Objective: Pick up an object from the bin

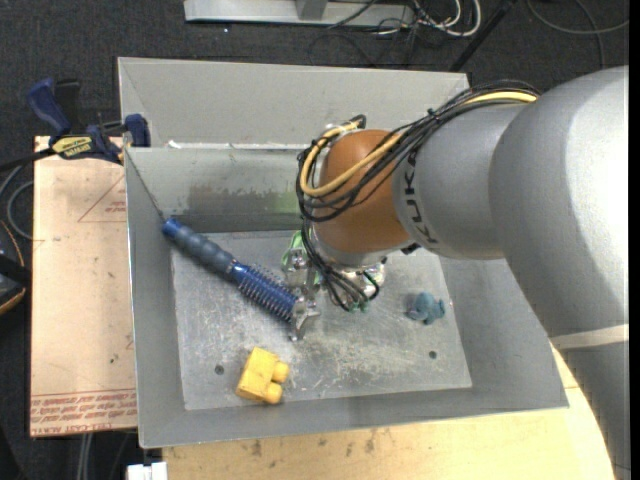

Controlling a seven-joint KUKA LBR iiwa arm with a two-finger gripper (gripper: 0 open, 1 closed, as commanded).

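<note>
Contact looks closest at the bristled end of a blue brush (pixel 235 268), which lies slantwise on the floor of the grey bin (pixel 380 358), its smooth handle pointing toward the far left corner and its ribbed head toward the middle. We see the gripper (pixel 300 318) low in the bin, right at that head, beneath the arm's orange cover (pixel 360 193) and its loops of cable. The wrist hides too much from this angle, so we cannot tell whether the gripper is released or clenched, nor whether it has the brush at all. Of the loose things, the brush is the one it stands over. Long, thin and lying flat, the brush would, we judge, want a grasp across its width rather than along it. A yellow block (pixel 262 376) sits near the front left, well apart, and a small blue-grey lump (pixel 425 308) rests to the right, also apart. Both lie on bare metal away from the walls, so either seems open to a descent from above.
</note>
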